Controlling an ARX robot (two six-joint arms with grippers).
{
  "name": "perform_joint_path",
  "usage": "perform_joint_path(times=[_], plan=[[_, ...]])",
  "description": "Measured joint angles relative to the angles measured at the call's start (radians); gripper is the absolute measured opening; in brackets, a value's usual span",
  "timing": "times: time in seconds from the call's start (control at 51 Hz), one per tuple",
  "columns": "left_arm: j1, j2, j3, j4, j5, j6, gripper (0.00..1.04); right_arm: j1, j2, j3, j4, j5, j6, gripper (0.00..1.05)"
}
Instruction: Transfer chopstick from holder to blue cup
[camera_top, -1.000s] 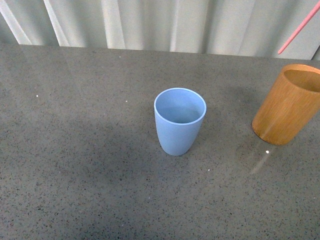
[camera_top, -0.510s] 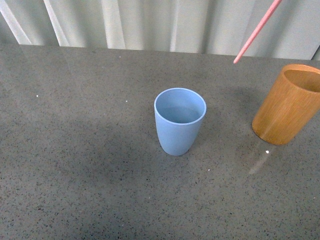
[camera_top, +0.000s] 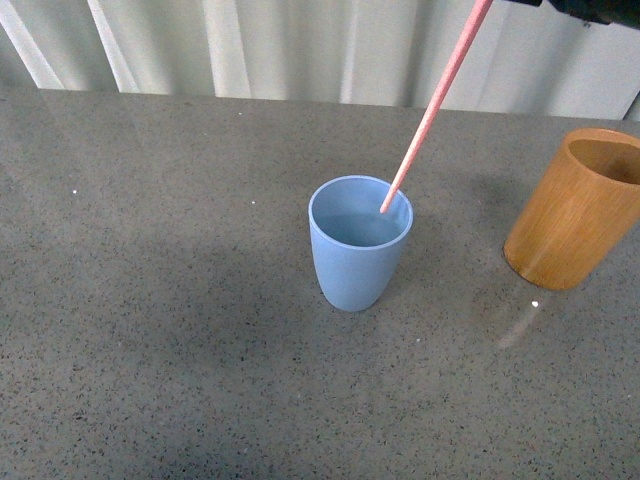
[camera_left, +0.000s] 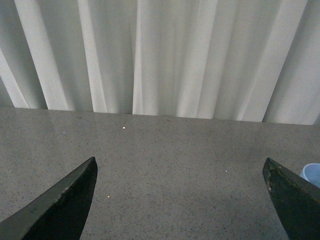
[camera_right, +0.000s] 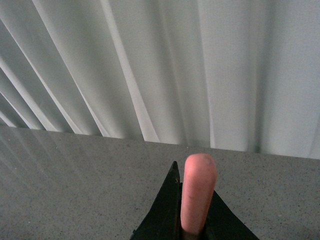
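A speckled grey table (camera_top: 150, 330) is backed by white curtains (camera_top: 300, 45). The chopstick (camera_top: 432, 108) is pinched in the right gripper (camera_right: 192, 227), its tip over the blue cup (camera_top: 357, 245); the left gripper (camera_left: 180, 200) is spread wide.

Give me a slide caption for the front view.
Pink chopstick held slanted from above, its lower tip at the blue cup mouth; wooden holder stands apart on the grey table.

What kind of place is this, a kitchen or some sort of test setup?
Probably a staged test bench, not a lived-in kitchen. A speckled grey countertop is backed by plain white curtains, and only a blue cup, a wooden holder and one chopstick, held by the right gripper, are out.
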Motion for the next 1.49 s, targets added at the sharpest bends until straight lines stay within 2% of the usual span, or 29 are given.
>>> perform_joint_path(times=[0.137,0.176,0.373,0.588,0.627,0.647,0.706,0.765,0.863,0.98,1.098,1.196,1.49], plan=[[0.0,0.0,0.0,0.0,0.0,0.0,0.98,0.009,0.056,0.021,0.008,-0.003,0.007,0.02],[0.0,0.0,0.0,0.0,0.0,0.0,0.98,0.01,0.065,0.021,0.01,0.0,0.008,0.06],[0.0,0.0,0.0,0.0,0.0,0.0,0.98,0.01,0.075,0.021,0.002,0.019,0.008,0.38],[0.0,0.0,0.0,0.0,0.0,0.0,0.98,0.01,0.075,0.021,0.002,0.02,0.008,0.89],[0.0,0.0,0.0,0.0,0.0,0.0,0.98,0.01,0.075,0.021,0.002,0.019,0.008,0.96],[0.0,0.0,0.0,0.0,0.0,0.0,0.98,0.01,0.075,0.021,0.003,0.027,0.008,0.97],[0.0,0.0,0.0,0.0,0.001,0.0,0.98,0.016,0.072,-0.018,0.108,0.245,-0.092,0.84],[0.0,0.0,0.0,0.0,0.0,0.0,0.98,-0.003,0.037,-0.072,0.145,0.323,-0.147,0.75],[0.0,0.0,0.0,0.0,-0.003,0.0,0.98,-0.05,-0.034,-0.161,0.158,0.318,-0.19,0.62],[0.0,0.0,0.0,0.0,-0.002,0.0,0.98,-0.118,-0.11,-0.282,0.215,0.262,-0.216,0.42],[0.0,0.0,0.0,0.0,0.0,0.0,0.98,-0.166,-0.174,-0.362,0.204,0.216,-0.226,0.25],[0.0,0.0,0.0,0.0,0.0,0.0,0.98,-0.217,-0.292,-0.433,0.163,0.154,-0.229,0.02],[0.0,0.0,0.0,0.0,0.0,0.0,0.98,-0.32,-0.562,-0.539,0.0,0.061,-0.232,0.01]])
